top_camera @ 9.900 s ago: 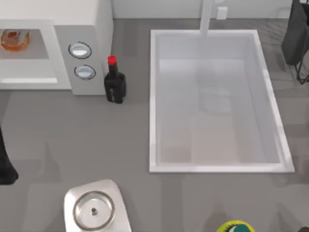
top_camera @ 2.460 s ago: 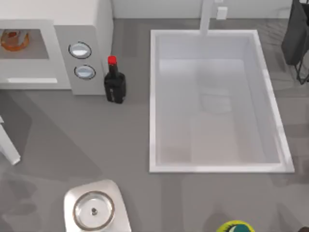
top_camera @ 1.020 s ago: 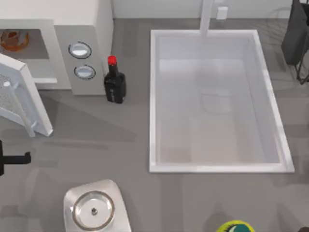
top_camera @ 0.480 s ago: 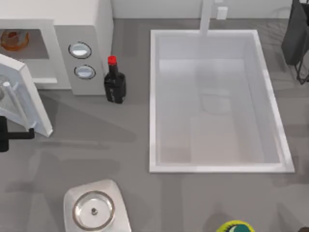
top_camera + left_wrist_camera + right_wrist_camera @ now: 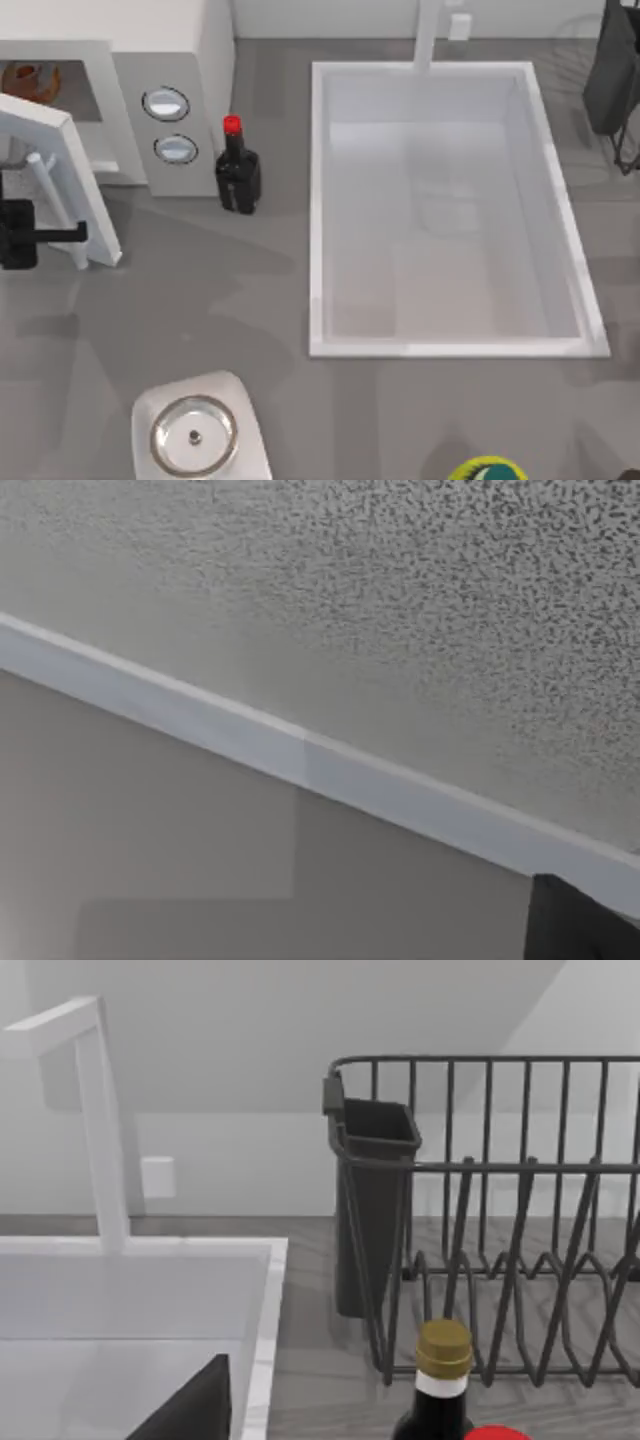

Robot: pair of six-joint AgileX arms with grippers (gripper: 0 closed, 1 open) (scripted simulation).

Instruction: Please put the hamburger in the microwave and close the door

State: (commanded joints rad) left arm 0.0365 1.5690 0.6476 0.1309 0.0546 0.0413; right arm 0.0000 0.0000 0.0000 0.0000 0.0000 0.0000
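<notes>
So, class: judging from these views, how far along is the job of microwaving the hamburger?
Done: the hamburger sits inside the microwave. In hand: the left gripper is against the half-open door. Left: pushing the door fully shut. The right arm is parked at the table's right.

Grey table [image 5: 200,300], microwave [image 5: 170,60], black bottle [image 5: 238,170], sink [image 5: 320,200]

door [image 5: 60,170] half-blocking microwave [image 5: 170,60] mouth, bottle [image 5: 238,170] beside

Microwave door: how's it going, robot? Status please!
Left gripper against half-open door. Hamburger inside microwave. Bottle stands beside it, clear of the door.
</notes>
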